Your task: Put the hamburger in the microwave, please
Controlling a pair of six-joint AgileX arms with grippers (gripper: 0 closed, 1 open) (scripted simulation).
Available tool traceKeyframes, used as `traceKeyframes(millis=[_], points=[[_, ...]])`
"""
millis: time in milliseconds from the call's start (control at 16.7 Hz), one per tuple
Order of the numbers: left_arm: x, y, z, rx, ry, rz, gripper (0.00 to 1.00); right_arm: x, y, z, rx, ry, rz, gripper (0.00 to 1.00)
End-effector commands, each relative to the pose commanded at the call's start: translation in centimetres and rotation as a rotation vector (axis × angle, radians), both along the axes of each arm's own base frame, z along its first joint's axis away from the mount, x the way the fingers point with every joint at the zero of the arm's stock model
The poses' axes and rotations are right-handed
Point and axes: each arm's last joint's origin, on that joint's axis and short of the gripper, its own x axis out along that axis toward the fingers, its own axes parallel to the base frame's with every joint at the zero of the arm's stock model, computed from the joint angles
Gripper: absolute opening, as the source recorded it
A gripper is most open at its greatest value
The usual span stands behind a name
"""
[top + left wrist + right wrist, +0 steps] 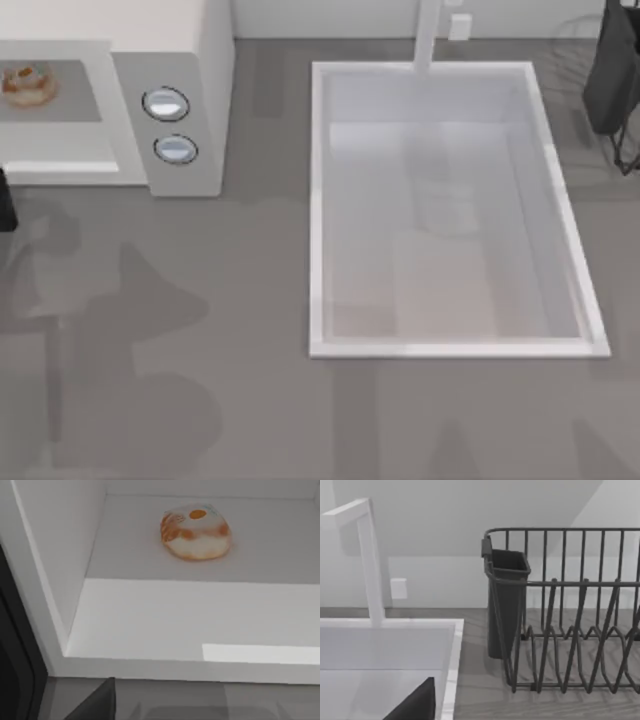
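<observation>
The hamburger (25,83), a small tan-orange bun with pale patches, lies free on the grey floor inside the white microwave (195,60) at the table's far left. In the left wrist view the hamburger (196,532) rests deep in the microwave cavity (150,620), and nothing is touching it. My left arm (5,205) is at the left edge, just in front of the microwave's opening. A dark part of my left gripper (95,706) sits outside the cavity, apart from the hamburger. My right arm (612,70) is parked at the far right.
Two round knobs (165,104) sit on the microwave's side panel. Its dark door (15,670) stands open beside the cavity. A white sink basin (320,200) with a faucet (428,35) fills the middle right. A dark wire dish rack (570,630) with a cup holder (506,605) stands far right.
</observation>
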Motion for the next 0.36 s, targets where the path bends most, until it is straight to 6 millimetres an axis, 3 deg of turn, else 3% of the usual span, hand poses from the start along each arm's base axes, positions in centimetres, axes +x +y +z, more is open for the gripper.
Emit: traceKeyframes(millis=[180,360], points=[[-0.3,-0.1,2.7,0.005,-0.017,0.001,1.0,0.0,0.0,0.0,0.0,0.0,0.0,1.0],[-0.5,-0.1,3.7,0.008,-0.029,0.001,1.0,0.0,0.0,0.0,0.0,0.0,0.0,1.0]])
